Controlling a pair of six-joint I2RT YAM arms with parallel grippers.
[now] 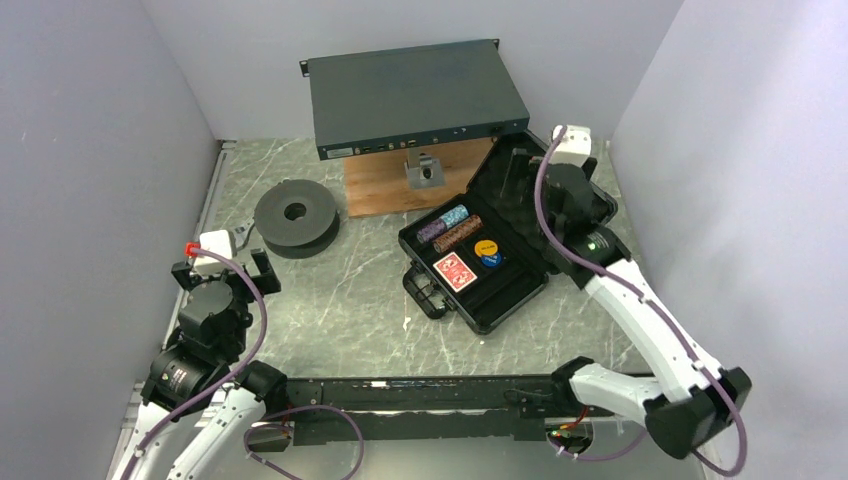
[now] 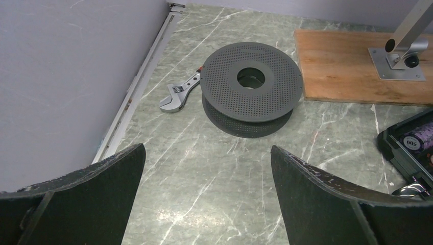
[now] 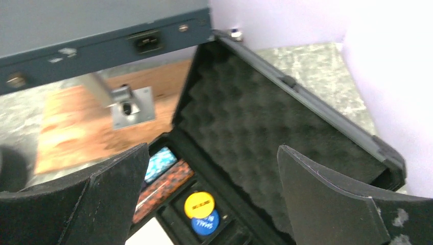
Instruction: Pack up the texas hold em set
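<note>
The black case [image 1: 520, 296] lies open right of centre, its foam-lined lid [image 1: 524, 175] tilted back. In its tray sit purple [image 1: 432, 231], teal [image 1: 455, 215] and brown [image 1: 458, 233] chip stacks, a red-backed deck [image 1: 455, 270], and a yellow disc [image 1: 486, 247] over a blue disc [image 1: 491, 261]. My right gripper [image 1: 562, 200] hovers over the lid, open and holding nothing [image 3: 213, 150]; its view shows the foam [image 3: 255, 117], yellow disc [image 3: 199, 204] and blue disc [image 3: 205, 222]. My left gripper [image 1: 221, 266] stands open and holding nothing [image 2: 207, 150] at the far left, away from the case [image 2: 403, 148].
A dark grey spool [image 1: 294, 216] lies left of centre, with a wrench [image 2: 178, 94] beside it. At the back, a flat teal-grey metal box [image 1: 415, 95] sits on a metal stand [image 1: 425, 168] above a wooden board [image 1: 385, 185]. Walls close in on both sides.
</note>
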